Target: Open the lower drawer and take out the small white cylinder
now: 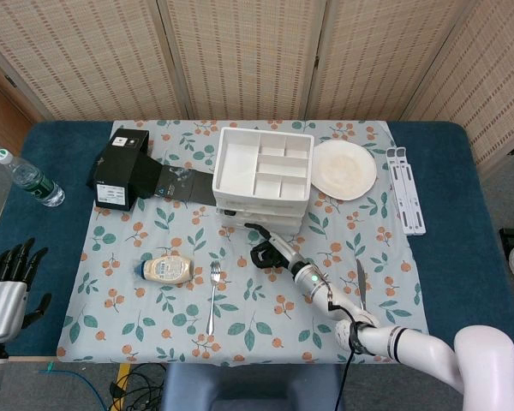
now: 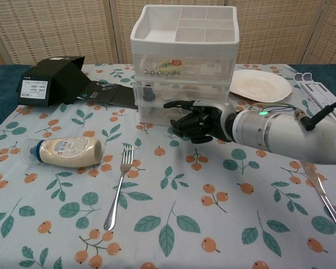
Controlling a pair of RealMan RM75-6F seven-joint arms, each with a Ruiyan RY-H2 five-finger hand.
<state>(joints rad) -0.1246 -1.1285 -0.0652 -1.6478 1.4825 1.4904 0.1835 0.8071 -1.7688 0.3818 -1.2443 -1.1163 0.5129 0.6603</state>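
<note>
Right hand (image 2: 199, 119) up against the front of the lower drawer (image 2: 157, 114) of the white drawer box (image 1: 264, 175), fingers curled at the drawer front. Hard to tell if gripping the drawer or only touching it. Small white cylinder not to be seen; drawer front cloudy but see-through. Left hand (image 1: 10, 272) far off at the near left edge of the table (image 1: 445, 231), fingers spread, holding nothing. Fork (image 2: 119, 187) and mayo bottle (image 2: 63, 152) lying on the leafy cloth (image 2: 173, 224) near the right hand. Further out: a plate (image 1: 343, 169), a black box (image 1: 120, 169), a knife (image 1: 361, 284) and a water bottle (image 1: 28, 179).
</note>
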